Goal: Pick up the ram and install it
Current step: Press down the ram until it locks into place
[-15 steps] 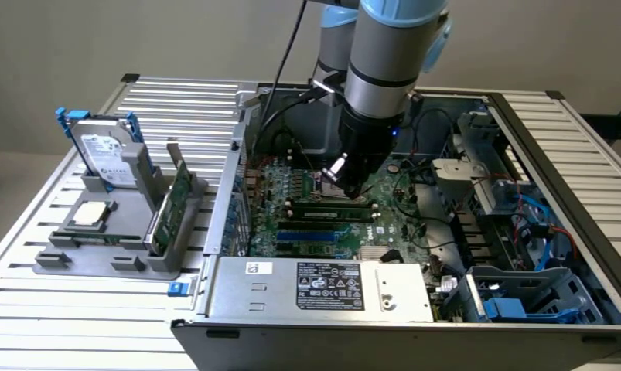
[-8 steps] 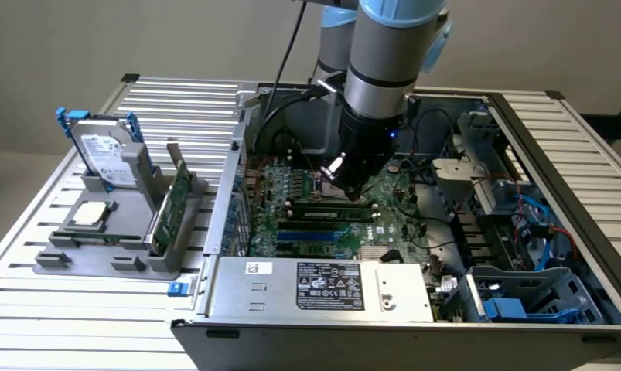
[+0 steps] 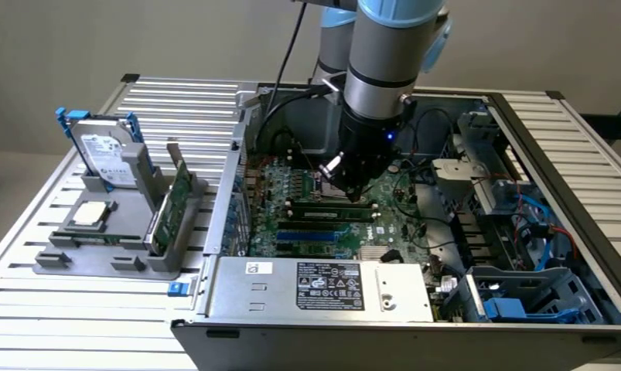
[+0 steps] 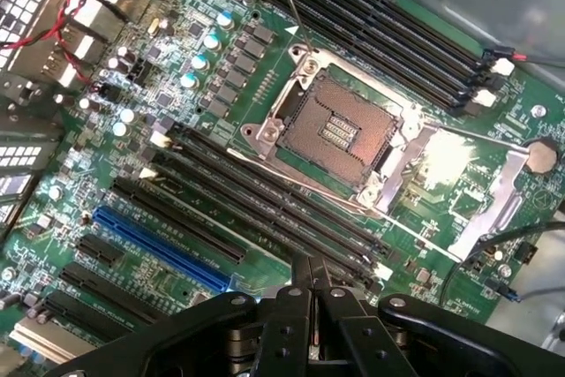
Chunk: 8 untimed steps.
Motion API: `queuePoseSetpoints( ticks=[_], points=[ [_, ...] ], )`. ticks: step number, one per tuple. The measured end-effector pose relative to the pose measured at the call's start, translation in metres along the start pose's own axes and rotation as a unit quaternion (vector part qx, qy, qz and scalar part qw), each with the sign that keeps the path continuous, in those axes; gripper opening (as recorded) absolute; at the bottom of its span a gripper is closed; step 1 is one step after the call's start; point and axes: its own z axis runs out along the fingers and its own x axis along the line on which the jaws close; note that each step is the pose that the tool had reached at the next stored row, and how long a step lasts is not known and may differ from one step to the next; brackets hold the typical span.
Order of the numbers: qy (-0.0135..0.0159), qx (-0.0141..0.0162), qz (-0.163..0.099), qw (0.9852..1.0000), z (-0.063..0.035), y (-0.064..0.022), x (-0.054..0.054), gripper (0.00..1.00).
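I see black two-finger gripper (image 4: 311, 293) pressed together, empty, low over green motherboard (image 3: 377, 220) beside bare square CPU socket (image 4: 340, 121) — near black memory slots. Long thin green ram stick (image 3: 325, 206) sits in slot just beside socket — apparently seated.

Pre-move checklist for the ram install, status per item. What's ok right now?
1. Gripper shut: ok, fingers together.
2. Gripper over the motherboard's memory slots: ok, it hangs low beside the CPU socket.
3. Something held between the fingers: no, nothing shows there in the wrist view.
4. Ram in a slot: yes. The exterior view shows a green stick sitting in a slot just under the gripper, but whether it is fully seated is not visible.
5. CPU socket clear of the fingers: ok, it lies open and apart from them.
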Motion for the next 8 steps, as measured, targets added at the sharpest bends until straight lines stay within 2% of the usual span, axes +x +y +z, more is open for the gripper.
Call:
queuePoseSetpoints(
  ticks=[4,8],
  points=[
    [0.0002,0.0023,0.024,0.9997,0.0004,0.0,0.0,0.11],
    [0.0002,0.0045,0.049,0.9988,0.0008,0.0,0.0,0.11]
  ],
)
